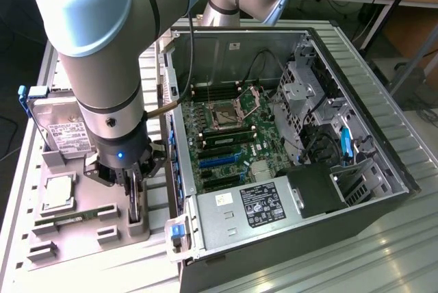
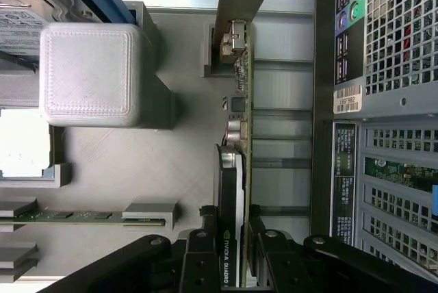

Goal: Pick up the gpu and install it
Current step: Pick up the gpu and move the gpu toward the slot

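Exterior view: the pincer is hanging directly over the gpu, which is standing on edge in a slot of the grey holder, with the open computer case lying just beside the pincer. Wrist view: the pincer is straddling the gpu across its thickness; whether it is clamping or slack cannot be told. Judgement: this pick is calling for a centred, square hold and a straight upward pull, clearing the slot walls.
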`<state>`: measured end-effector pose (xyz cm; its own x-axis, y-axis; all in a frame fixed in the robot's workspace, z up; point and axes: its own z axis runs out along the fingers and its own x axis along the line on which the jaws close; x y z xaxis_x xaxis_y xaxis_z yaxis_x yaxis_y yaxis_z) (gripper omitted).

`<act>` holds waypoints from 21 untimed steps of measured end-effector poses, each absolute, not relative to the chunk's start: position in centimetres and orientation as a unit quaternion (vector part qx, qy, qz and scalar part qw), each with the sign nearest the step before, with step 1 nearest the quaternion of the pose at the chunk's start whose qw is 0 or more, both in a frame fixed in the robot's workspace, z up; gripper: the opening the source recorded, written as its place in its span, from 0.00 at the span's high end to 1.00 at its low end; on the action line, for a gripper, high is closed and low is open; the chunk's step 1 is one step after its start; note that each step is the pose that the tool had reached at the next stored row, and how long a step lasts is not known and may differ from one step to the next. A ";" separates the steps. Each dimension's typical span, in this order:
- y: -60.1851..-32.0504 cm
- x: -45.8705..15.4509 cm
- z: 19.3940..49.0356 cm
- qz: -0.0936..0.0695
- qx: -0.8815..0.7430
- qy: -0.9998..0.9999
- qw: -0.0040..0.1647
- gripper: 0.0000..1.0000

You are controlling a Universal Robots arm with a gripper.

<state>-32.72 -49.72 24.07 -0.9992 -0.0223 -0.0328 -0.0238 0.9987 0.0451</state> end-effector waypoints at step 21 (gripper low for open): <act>-49.7 -32.7 27.7 0.023 -0.012 1.000 0.016 0.73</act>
<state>-32.71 -49.73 27.74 -0.9992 -0.0223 -0.0328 -0.0238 0.9987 0.0452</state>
